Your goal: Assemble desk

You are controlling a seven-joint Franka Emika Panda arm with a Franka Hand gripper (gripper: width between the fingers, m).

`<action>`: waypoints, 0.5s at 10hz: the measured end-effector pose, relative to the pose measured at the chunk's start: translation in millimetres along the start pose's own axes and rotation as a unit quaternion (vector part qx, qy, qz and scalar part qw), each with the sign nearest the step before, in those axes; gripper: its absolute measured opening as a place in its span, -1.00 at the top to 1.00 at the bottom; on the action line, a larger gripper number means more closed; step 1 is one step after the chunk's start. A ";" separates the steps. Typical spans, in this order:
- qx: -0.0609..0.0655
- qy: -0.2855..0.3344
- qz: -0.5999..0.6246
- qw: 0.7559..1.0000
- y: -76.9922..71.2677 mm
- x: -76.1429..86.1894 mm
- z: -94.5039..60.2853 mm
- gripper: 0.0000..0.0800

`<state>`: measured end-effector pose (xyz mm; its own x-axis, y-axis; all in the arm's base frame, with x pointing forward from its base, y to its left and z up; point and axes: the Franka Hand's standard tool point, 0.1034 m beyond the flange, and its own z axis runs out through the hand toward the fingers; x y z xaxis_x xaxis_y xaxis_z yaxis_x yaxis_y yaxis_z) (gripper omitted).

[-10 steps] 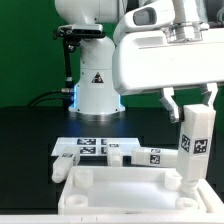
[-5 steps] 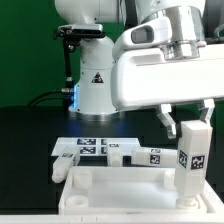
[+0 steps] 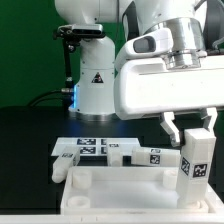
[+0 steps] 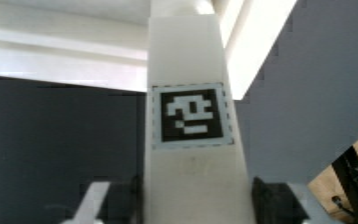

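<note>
The white rimmed desk tabletop (image 3: 110,185) lies on the black table in the exterior view, with round sockets at its corners. My gripper (image 3: 190,125) is shut on the upper end of a white square-bar leg (image 3: 192,160) bearing a black-and-white tag. The leg stands upright with its lower end at the tabletop's corner socket on the exterior view's right. In the wrist view the leg (image 4: 194,110) fills the middle, its tag facing the camera, with my gripper (image 4: 190,205) clamped on either side. More white legs (image 3: 120,152) lie behind the tabletop.
The white robot base (image 3: 95,85) with a triangle sticker stands behind the parts. The marker board (image 3: 90,148) lies flat between the base and the tabletop. A white leg (image 3: 62,166) lies at the tabletop's corner on the exterior view's left.
The wrist has moved down with the leg, and the held leg has shifted slightly while staying upright at the corner socket. The grip is unchanged.
</note>
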<state>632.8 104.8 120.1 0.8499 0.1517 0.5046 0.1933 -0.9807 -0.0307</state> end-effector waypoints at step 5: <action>0.002 -0.008 0.000 1.000 -0.6 -1.8 0.9 -0.52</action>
<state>631.5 105.3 118.4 0.8581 0.1535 0.4900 0.1949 -0.9802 -0.0342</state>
